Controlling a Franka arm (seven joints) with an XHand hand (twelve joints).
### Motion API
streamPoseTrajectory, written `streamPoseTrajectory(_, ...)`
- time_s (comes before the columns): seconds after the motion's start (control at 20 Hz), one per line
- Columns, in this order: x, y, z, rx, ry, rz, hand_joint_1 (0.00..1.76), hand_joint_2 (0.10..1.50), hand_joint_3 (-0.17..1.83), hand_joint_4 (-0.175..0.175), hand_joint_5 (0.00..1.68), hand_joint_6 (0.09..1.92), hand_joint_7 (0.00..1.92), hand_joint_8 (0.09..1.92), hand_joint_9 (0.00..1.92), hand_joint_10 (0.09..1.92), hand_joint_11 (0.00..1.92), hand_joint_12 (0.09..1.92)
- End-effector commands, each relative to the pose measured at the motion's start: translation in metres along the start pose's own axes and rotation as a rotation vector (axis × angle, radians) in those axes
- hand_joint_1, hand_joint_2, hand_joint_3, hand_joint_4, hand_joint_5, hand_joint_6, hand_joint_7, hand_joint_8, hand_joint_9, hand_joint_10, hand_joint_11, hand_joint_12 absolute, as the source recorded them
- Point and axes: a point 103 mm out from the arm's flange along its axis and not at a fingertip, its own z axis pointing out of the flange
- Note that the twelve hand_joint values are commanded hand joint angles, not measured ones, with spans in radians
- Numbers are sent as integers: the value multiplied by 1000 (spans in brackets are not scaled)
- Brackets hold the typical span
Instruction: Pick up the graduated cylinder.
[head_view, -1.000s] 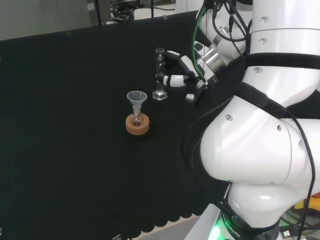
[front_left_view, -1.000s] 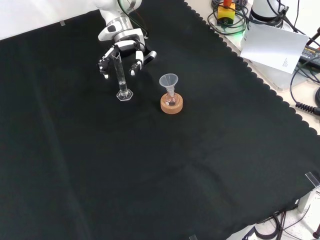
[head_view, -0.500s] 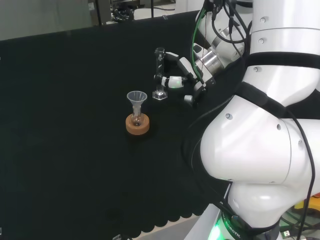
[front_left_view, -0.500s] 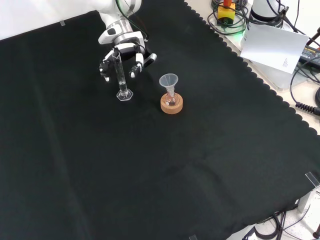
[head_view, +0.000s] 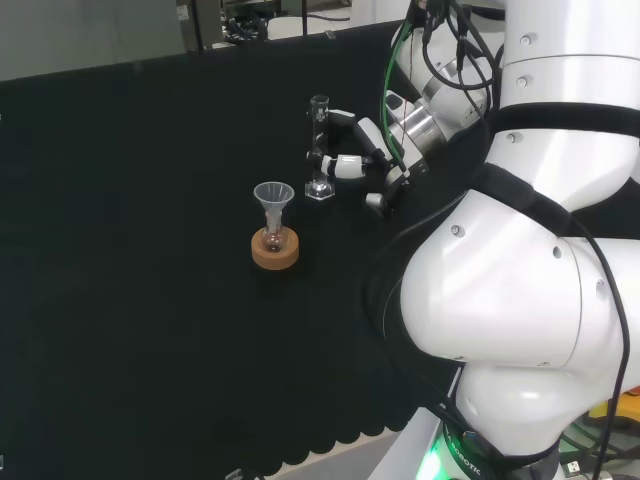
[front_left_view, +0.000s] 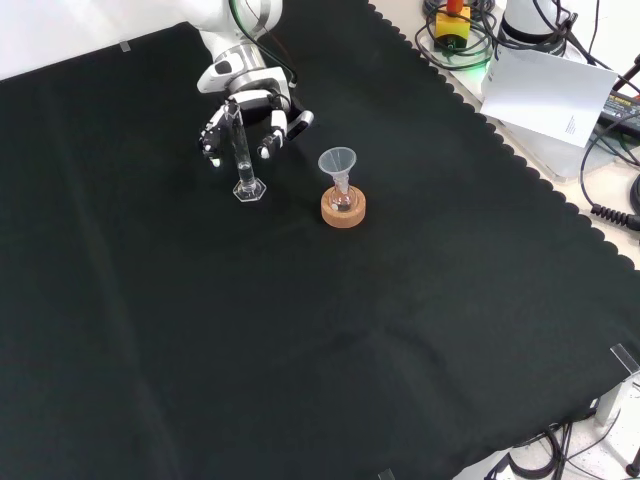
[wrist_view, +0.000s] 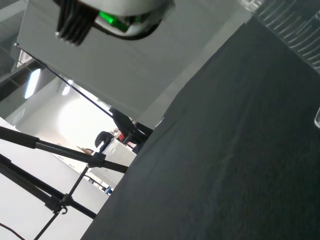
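The graduated cylinder (front_left_view: 243, 150) stood upright on the surface (front_left_view: 300, 330), left of the funnel (front_left_view: 338, 163) in the front view. The robot hand (front_left_view: 250, 112) bracketed it, fingers spread, not closed. Light, slick, tip-prone glass: best gripped mid-tube.

i see a black cloth (front_left_view: 300, 330) with a scalloped edge covering the bench. a clear funnel (front_left_view: 338, 163) sits in a small flask on a cork ring (front_left_view: 343, 209). in the front view, a white sheet of paper (front_left_view: 545, 88) and cables (front_left_view: 615, 160) lie off the cloth's right edge.
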Motion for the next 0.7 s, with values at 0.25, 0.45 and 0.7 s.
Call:
streamPoseTrajectory(0.25,0,1,2,-23,12,-4,994,697,574,18,711,198,628,570,878,419,621,1174)
streamPoseTrajectory(0.45,0,1,2,-32,7,-2,1008,716,564,18,693,357,671,558,958,351,675,1141)
streamPoseTrajectory(0.7,-1,1,3,-30,4,1,1026,735,564,15,695,473,714,556,1027,314,745,1100)
